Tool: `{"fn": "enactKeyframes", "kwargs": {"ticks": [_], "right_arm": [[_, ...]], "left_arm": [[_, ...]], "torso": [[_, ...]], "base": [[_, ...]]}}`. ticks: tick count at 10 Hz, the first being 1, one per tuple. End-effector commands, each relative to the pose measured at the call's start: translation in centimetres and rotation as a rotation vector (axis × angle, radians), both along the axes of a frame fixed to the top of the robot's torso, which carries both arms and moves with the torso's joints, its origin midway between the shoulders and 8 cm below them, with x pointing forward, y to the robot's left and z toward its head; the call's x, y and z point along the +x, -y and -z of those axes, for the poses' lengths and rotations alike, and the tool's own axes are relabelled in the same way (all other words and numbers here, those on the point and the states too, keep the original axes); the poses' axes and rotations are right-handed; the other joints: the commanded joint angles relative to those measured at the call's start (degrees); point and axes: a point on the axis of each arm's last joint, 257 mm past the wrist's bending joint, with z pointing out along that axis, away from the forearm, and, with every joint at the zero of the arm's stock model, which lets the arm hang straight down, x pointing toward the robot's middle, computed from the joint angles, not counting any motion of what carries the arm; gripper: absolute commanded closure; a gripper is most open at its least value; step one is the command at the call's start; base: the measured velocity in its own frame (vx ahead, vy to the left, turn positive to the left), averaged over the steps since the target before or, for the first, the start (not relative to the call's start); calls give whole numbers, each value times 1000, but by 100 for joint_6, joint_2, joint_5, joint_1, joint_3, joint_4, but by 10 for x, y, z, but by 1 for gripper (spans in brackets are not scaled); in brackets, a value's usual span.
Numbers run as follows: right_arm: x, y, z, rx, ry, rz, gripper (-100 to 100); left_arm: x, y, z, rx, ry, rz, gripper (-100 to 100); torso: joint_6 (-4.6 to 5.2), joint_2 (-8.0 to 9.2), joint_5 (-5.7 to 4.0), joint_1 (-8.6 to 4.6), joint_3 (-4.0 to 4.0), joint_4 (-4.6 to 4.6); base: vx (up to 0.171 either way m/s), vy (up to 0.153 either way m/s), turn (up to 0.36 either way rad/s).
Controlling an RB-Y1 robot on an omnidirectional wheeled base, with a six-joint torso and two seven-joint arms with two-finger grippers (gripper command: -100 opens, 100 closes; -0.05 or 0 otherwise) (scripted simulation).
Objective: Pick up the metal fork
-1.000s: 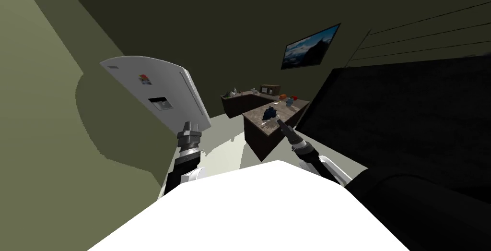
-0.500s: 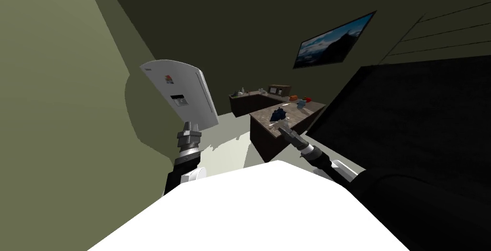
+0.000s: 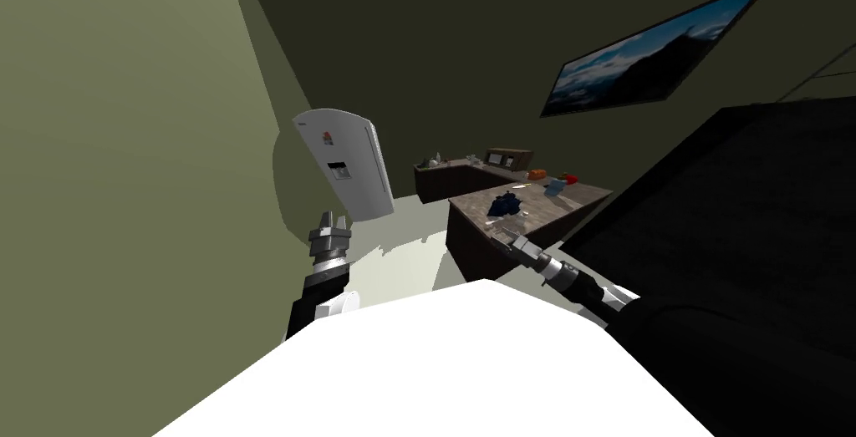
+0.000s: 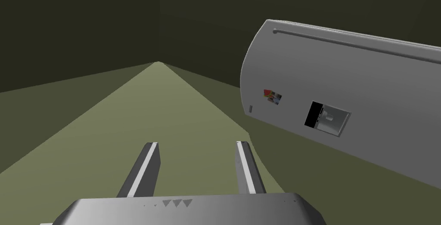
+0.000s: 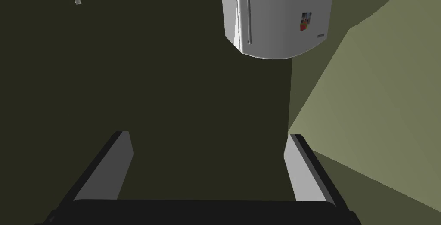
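Note:
A brown-topped counter island (image 3: 577,200) stands ahead on my right. Thin pale cutlery, likely the fork (image 3: 507,221), lies near its front corner, too small to make out. My right gripper (image 3: 496,228) is still well short of that corner. In the right wrist view its fingers (image 5: 114,166) stand wide apart and open, with nothing between them. My left gripper (image 3: 328,221) is held up in front of a white fridge (image 3: 347,165). Its fingers (image 4: 146,168) are open and empty.
On the island sit a dark blue object (image 3: 504,203), a blue cup (image 3: 552,189) and red and orange items (image 3: 569,178). A back counter (image 3: 451,177) carries a kettle. A large black mass (image 3: 736,231) stands at my right, and a landscape picture (image 3: 660,48) hangs on the wall.
My view has swung: fridge, island and wall picture have slid right in the picture. My right gripper now sits lower, still short of the island's near corner. The left arm holds its pose.

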Motion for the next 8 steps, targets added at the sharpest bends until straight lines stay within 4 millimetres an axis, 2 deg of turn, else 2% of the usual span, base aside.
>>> {"fn": "enactKeyframes", "kwargs": {"ticks": [1, 2, 3, 5, 6, 8], "right_arm": [[-5, 10, 11, -73, -20, -1, -100], [-15, 24, 26, -169, -61, -3, -100], [-15, 24, 26, -171, -60, -3, -100], [-38, 53, 56, -352, -147, -17, -100], [-38, 53, 56, -363, -142, -20, -100], [-64, 83, 82, -534, -227, -49, -100]], "left_arm": [[0, 0, 0, 0, 0, 0, 0], [0, 0, 0, 0, 0, 0, 0], [0, 0, 0, 0, 0, 0, 0], [0, 0, 0, 0, 0, 0, 0], [0, 0, 0, 0, 0, 0, 0], [0, 0, 0, 0, 0, 0, 0]], "torso": [[0, 0, 0, 0, 0, 0], [4, -1, -2, -7, -1, 0], [0, -4, -2, -11, -2, -1], [2, -2, -3, -13, -1, 0], [-1, -11, -3, -13, -6, -2], [2, -11, -3, -14, -6, -2]], "base": [[42, 22, 121], [50, 14, 235], [34, 6, 122], [56, 13, 281], [55, -1, 130], [92, -7, 263]]}}
